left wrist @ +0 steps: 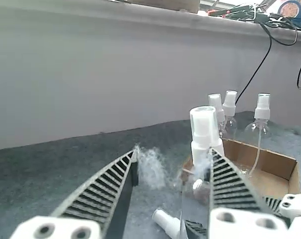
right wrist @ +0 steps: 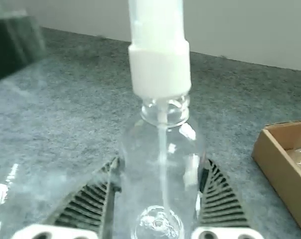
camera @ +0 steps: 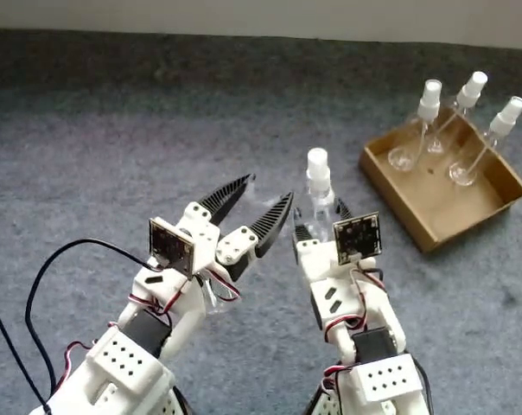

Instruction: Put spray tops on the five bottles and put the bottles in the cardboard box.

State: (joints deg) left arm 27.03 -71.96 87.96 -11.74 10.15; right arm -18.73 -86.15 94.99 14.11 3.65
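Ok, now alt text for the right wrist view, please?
A clear bottle with a white spray top fitted stands upright, gripped at its sides by the ribbed fingers of the right tool. Beyond it lie the grey table and a corner of the cardboard box.

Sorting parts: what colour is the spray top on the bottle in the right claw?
White: the spray top on the bottle, best in the right wrist view.
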